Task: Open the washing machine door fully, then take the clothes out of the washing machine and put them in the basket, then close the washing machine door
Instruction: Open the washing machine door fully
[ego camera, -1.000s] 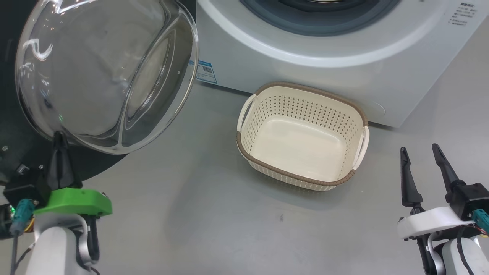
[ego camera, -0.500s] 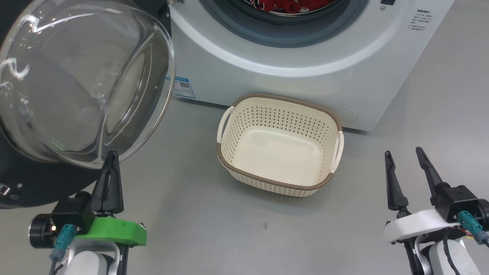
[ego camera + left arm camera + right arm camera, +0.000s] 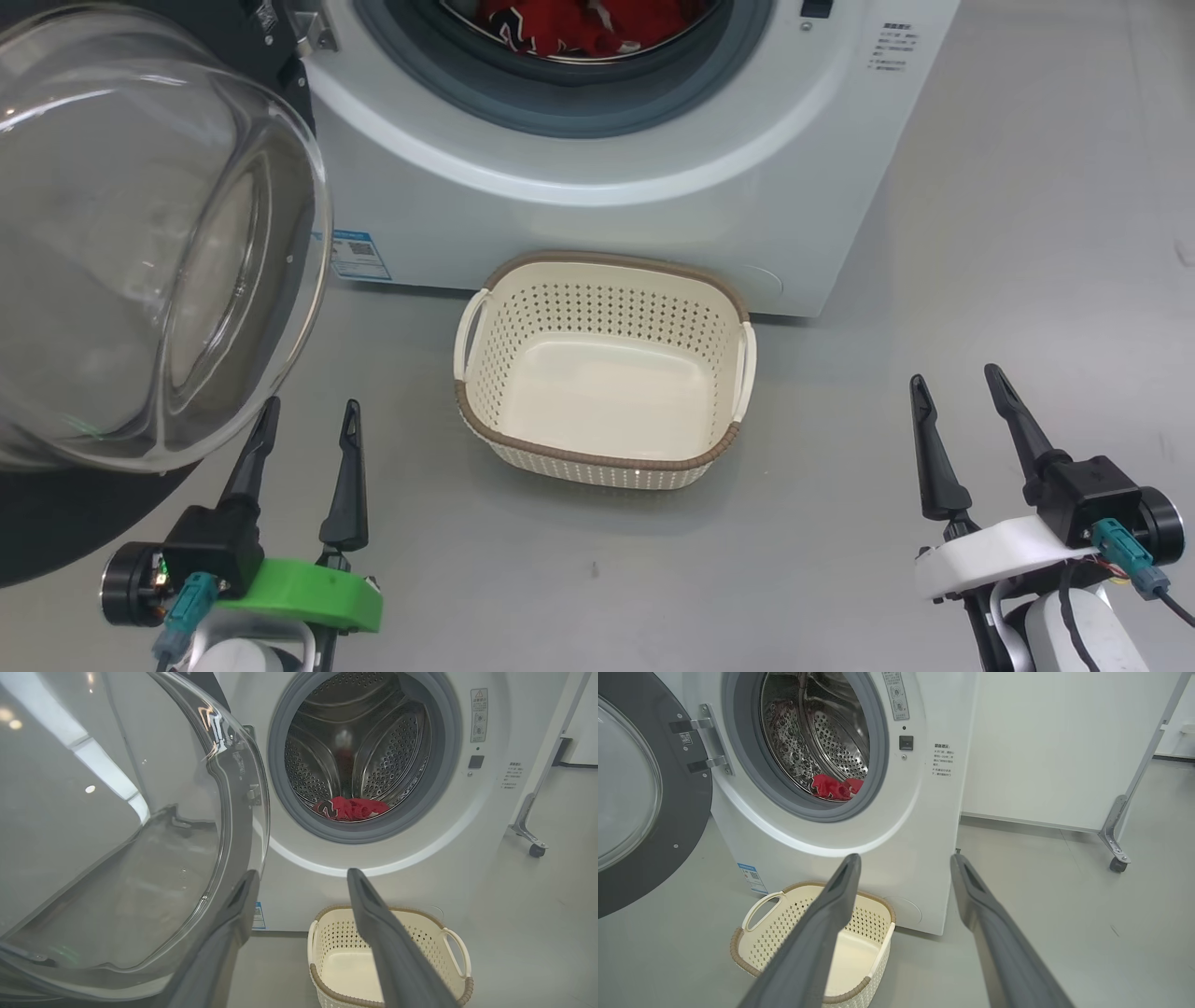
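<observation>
The washing machine door (image 3: 140, 233) stands swung out on its hinge at 9 o'clock in the head view, its glass bowl facing the robot, which leaves the drum mouth at 12 o'clock unobstructed. The clothes (image 3: 579, 23), a red heap with some black and white on it, lie low at the front of the drum inside the washing machine (image 3: 597, 215). Any lettering on them is too crumpled to read.

The basket (image 3: 611, 259) sits empty on the floor (image 3: 1027, 233), tight against the machine's front directly below the opening, likely so the carry from drum to basket is short.

The left gripper (image 3: 312, 403) at 7 o'clock has its fingers spread wide and holds nothing, just beside the door's lower edge. The right gripper (image 3: 954, 373) at 4 o'clock is equally wide and empty, well apart from everything.

A blue label sticker (image 3: 353, 254) carries a QR code. The small print block (image 3: 892, 49) and the warning sticker (image 3: 479, 715) are too fine to read.
</observation>
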You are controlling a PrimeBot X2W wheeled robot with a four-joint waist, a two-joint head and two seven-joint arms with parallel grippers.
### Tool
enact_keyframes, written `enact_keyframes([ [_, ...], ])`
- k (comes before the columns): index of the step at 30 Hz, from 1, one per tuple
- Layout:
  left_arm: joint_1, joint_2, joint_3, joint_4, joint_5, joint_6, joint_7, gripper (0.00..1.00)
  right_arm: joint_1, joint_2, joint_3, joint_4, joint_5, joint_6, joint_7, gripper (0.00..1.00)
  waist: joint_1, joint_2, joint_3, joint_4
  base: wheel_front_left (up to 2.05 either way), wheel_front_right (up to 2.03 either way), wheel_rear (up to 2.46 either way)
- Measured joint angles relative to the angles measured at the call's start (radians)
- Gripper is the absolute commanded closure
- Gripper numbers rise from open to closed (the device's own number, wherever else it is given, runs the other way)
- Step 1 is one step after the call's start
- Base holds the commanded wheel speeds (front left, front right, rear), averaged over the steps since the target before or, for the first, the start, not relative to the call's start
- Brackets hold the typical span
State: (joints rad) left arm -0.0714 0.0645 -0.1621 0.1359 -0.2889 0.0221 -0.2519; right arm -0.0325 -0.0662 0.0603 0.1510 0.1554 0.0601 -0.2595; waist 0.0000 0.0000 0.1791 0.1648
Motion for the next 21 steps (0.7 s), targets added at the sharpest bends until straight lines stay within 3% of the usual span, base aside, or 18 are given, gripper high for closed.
enact_keyframes([
  [10, 0.017, -0.001, 0.006, -0.002, 0.009, 0.026, 0.0, 0.0, 0.001, 0.004, 0.013, -0.023, 0.0, 0.0, 0.0, 0.0, 0.0, 0.0, -0.021, -0.092, 0.0, 0.0, 0.0],
  [21, 0.021, -0.001, -0.003, 0.002, 0.03, 0.035, 0.03, 0.0, 0.022, 0.006, 0.007, -0.043, 0.0, -0.001, 0.0, 0.0, 0.0, 0.0, -0.019, -0.142, 0.0, 0.0, 0.0],
])
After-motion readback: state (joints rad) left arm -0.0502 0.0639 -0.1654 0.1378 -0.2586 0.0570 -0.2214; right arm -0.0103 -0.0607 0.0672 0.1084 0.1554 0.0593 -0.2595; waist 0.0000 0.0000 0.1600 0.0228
